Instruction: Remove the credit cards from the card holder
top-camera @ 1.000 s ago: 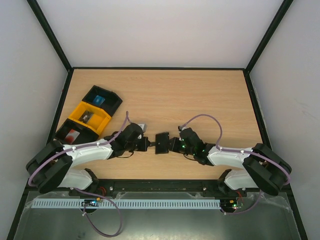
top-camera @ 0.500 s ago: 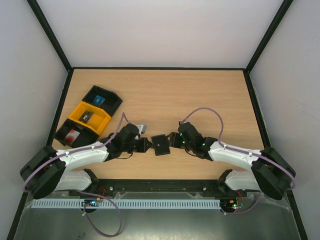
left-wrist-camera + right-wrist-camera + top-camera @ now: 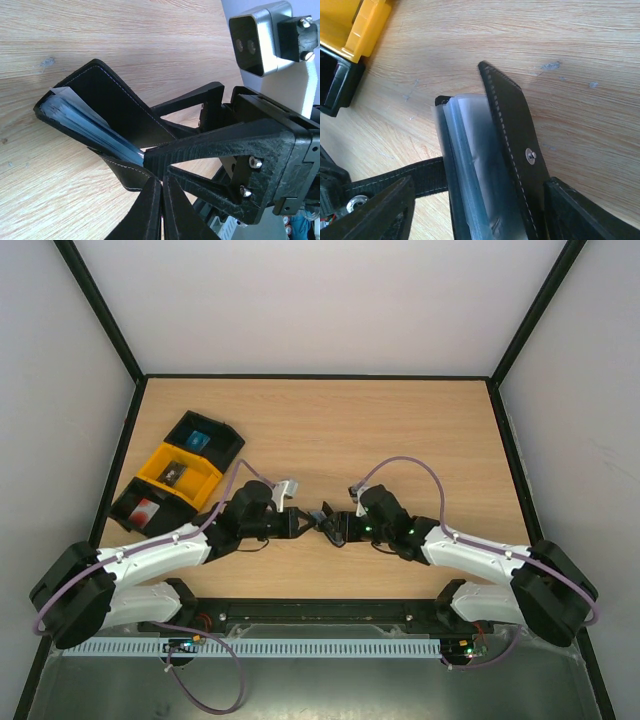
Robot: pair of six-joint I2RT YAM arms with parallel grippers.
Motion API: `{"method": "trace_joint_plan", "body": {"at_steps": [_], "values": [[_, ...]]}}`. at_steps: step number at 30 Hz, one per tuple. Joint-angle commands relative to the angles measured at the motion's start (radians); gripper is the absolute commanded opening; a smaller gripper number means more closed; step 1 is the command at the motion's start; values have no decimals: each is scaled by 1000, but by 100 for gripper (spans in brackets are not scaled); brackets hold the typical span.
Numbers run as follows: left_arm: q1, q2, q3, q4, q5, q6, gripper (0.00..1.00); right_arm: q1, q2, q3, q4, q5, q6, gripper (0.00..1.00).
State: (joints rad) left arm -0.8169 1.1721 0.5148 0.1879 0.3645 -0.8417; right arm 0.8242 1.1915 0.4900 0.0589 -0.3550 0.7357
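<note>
I see my left gripper (image 3: 161,184) with its fingers pressed together on the lower flap of the card holder (image 3: 112,102), which stands half open at the near middle of the table (image 3: 400,430), while my right gripper (image 3: 477,192) is spread wide around it.

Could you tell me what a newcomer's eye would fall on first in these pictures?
Near the front middle of the table, the black card holder gapes half open between the two arms. The left gripper pinches one flap, and the right gripper stands open around it. After that, the bright yellow tray at the table's left edge catches the eye.
</note>
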Motion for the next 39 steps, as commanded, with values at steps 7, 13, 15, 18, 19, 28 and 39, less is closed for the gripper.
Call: {"method": "trace_joint_plan", "body": {"at_steps": [7,13,15,18,19,28,39], "values": [[3,-6,21,-46,-33,11,3,1,40,10,-55,154,-25,40],[4,-30,3,-192,-196,57,3,0,11,-8,-75,230,-11,19],[3,-27,-6,-209,-217,61,3,0,7,-23,-68,246,-1,10],[3,-25,-17,-231,-243,59,3,0,8,-41,-72,291,30,2],[2,-26,-24,-236,-252,57,3,0,9,-48,-66,293,40,2],[23,-63,-35,-258,-287,5,46,0,-13,-143,85,211,116,2],[129,107,-52,-12,-168,46,67,0,-10,-176,78,299,194,2]]}}
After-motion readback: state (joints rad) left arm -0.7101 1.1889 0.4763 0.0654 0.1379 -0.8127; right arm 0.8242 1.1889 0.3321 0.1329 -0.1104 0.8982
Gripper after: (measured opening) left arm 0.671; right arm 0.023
